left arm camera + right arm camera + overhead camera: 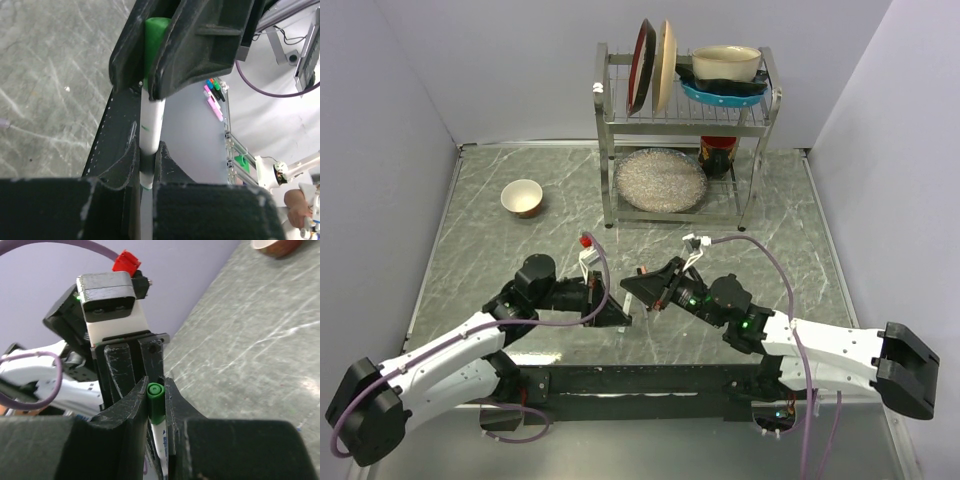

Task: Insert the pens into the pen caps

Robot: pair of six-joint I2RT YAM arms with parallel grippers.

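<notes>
- Two arms meet over the middle of the desk (500,260) in the top view: you have the left hand (620,320) and the right hand (630,289) tip to tip, just beside each other.
- From up there you can pick out a thin white pen between their tips.
- At the back of the desk stands a dish rack (610,130) loaded with plates and pans. A small bowl (522,197) sits well apart to its left.
- One white pen (151,120) runs up the middle of your left wrist view. The left hand's fingers are closed together on its lower end, where a thin green band shows.
- Higher in that view the right hand is clamped on a green cap (156,37), which sits in line with the pen's upper end.
- The spot where cap and barrel meet is hidden behind a right finger, so you cannot tell how far the pen is in.
- In your right wrist view the green cap sits upright between the right hand's two fingers, touching both. Its round end faces toward the camera.
- Below the cap in that view, a stretch of white barrel with dark print shows in the gap between the fingers.
- The left hand stands just behind the cap there, over the marbled desk.
</notes>
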